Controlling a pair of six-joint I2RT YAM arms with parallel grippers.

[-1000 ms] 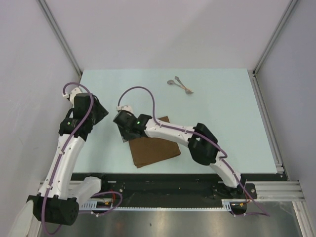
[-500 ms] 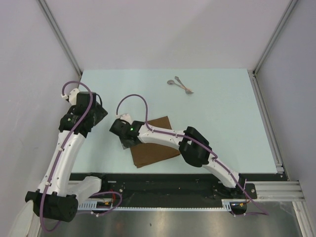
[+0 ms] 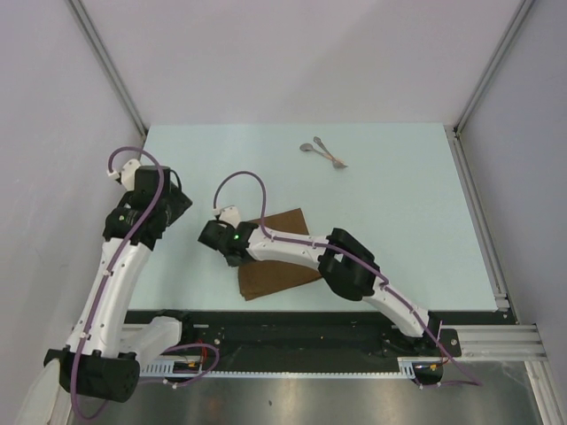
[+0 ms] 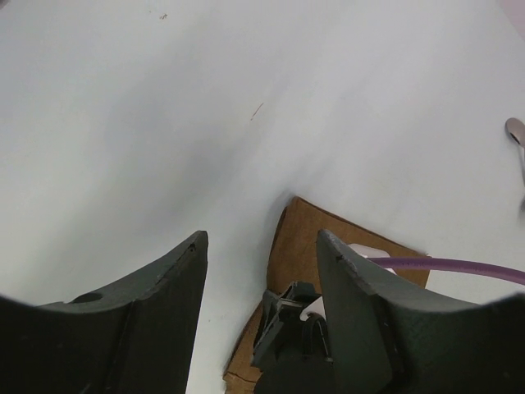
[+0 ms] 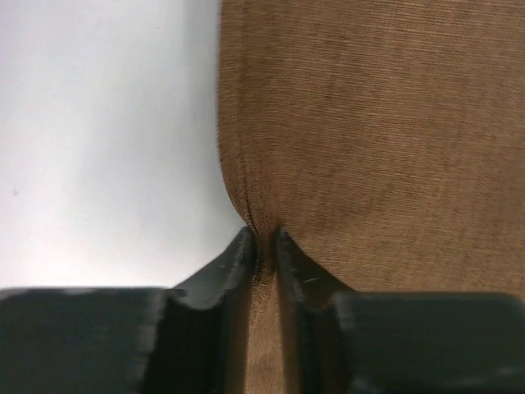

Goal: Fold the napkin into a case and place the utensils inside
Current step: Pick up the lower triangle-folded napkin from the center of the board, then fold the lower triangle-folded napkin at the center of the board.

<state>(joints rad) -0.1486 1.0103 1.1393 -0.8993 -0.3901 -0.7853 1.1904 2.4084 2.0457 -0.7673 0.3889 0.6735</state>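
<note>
Napkin (image 3: 276,280) lying flat on bench (image 3: 407,204), near centre, skewed, near corner close to near edge. Brown, plain. Partly hidden under right arm (image 3: 292,248) reaching across it from the right.

Changed within the last second: right wrist lowered from a hover above the left edge down onto it, right jaws narrowed from well apart to almost together. Now pinched on the napkin's left edge. Seen from the right wrist: small pucker of cloth squeezed between the two fingertips (image 5: 235,258), edge drawn inward at that spot. Little or no shift of the cloth itself from overhead.

Reading: grasp only just made, lift-and-fold step about to start. No case formed yet. Both utensils (image 3: 323,152) untouched on far side, right of centre, well apart from the napkin; crossed or merely touching, too small to tell.

Left jaws a little over half open, nothing held, hanging over bare bench just left of the napkin's far-left corner. Left arm (image 3: 124,257) barely moved.

Edges and room: rounded look to the pinched edge, possibly already doubled, not certain. Bare bench left, far and right of the cloth, ample for carrying the edge over. Little room toward near edge. Own forearm across the cloth likely in the way of a rightward fold; needs lifting clear. Thin pinch, so some risk of slipping out on the lift.
</note>
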